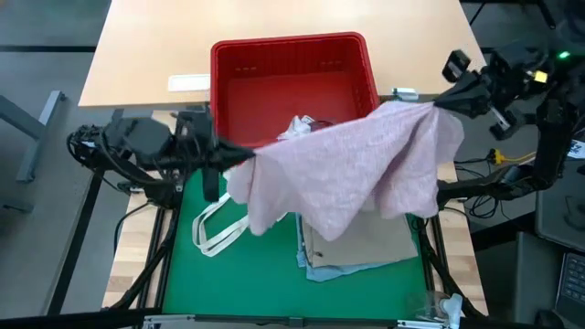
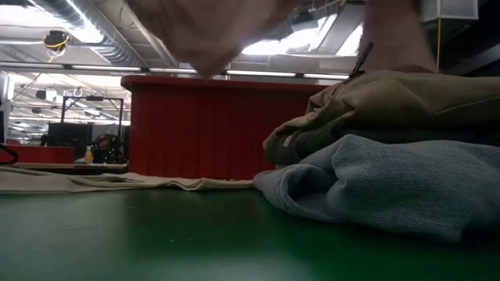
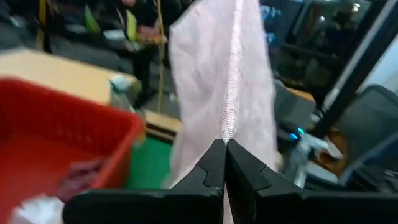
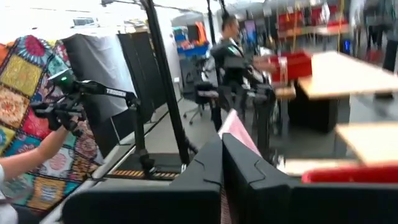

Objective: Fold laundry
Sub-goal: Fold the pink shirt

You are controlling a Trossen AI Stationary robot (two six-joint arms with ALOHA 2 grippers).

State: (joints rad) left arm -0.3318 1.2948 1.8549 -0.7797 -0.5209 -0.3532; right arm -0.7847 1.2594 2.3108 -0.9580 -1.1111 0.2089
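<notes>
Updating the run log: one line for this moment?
left hand: shut on pink garment | right hand: shut on pink garment | garment: spread aloft above folded stack

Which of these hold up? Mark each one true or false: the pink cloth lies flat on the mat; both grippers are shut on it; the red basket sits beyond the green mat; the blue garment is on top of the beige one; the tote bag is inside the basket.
1. The pink cloth lies flat on the green mat. False: it hangs stretched between the two grippers, above the mat.
2. The left gripper and right gripper are both shut on it. True.
3. The red basket sits beyond the mat. True.
4. The blue garment is on top of the beige garment. False: the beige one lies on the blue one.
5. The tote bag is inside the basket. False: it lies on the mat.
</notes>
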